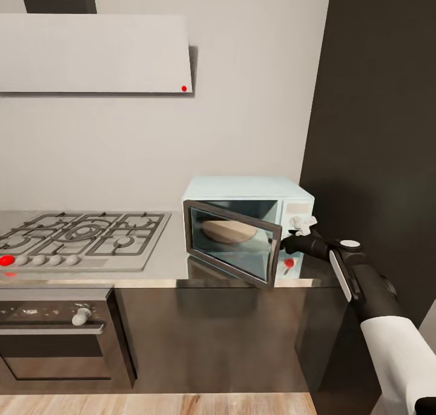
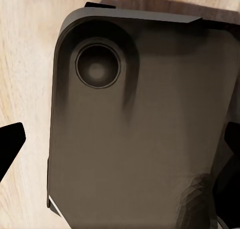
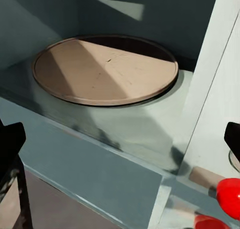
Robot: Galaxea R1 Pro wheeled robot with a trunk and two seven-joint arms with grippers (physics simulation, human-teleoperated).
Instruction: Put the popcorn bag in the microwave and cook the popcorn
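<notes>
The mint-blue microwave (image 1: 248,189) stands on the grey countertop (image 1: 163,265) with its glass door (image 1: 233,244) swung partly open. Inside lies an empty tan turntable plate (image 1: 227,230), which the right wrist view looks down on as the plate (image 3: 105,69). My right gripper (image 1: 289,241) hovers at the microwave's front right, by the door's free edge and above a red knob (image 1: 289,262). In its wrist view the right gripper (image 3: 120,139) is open with nothing between the fingers. My left gripper (image 2: 120,139) is open over my own dark base. The popcorn bag is out of view.
A gas hob (image 1: 79,236) with red and grey knobs fills the counter's left part, above a steel oven (image 1: 54,336). A range hood (image 1: 91,52) hangs on the wall. A tall dark cabinet (image 1: 381,130) rises right of the microwave. Wooden floor (image 1: 151,404) lies below.
</notes>
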